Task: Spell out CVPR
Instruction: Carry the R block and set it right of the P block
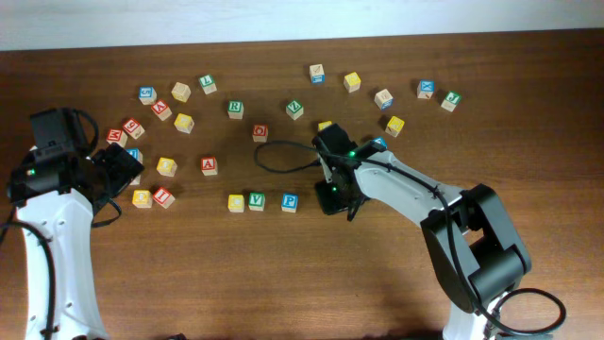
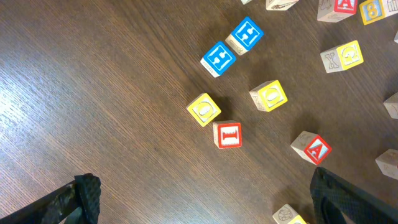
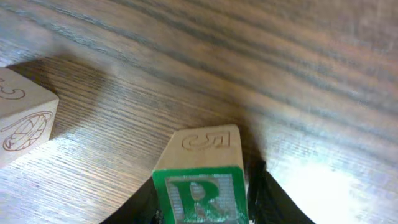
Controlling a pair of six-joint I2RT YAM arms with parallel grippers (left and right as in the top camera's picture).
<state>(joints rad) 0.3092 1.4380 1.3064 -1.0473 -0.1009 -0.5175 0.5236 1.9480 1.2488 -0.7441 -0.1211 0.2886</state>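
- The left end effector (image 1: 121, 170) hovers over the loose blocks at the left of the desk (image 1: 283, 283). Its fingers are spread wide with nothing between them. It is well apart from the word, so my judgement is that it should wait where it is.
- The row sits mid-desk: a yellow block (image 1: 236, 202) whose letter is too small to read but is presumably the C, then the V block (image 1: 257, 200) just beside it, then the P block (image 1: 289, 201) after a slightly wider gap.
- The right end effector (image 1: 332, 196) is just right of the P block, in line with the row. Its fingers pinch the R block (image 3: 199, 193) by two opposite sides, with the green R facing the wrist camera.
- The overhead view hides the R block under the arm. I cannot tell whether its base touches the desk yet.
- A pale carved face at the left edge of the wrist view is probably the P block's side. It stands apart from the R block.
- The step in hand looks like the last one, setting the R down.
- To do it well, lower straight until the base rests flat, leaving a gap like the others and keeping the block square to the row.
- Part the fingers only slightly and lift straight up, so neither finger drags the R or clips the P.
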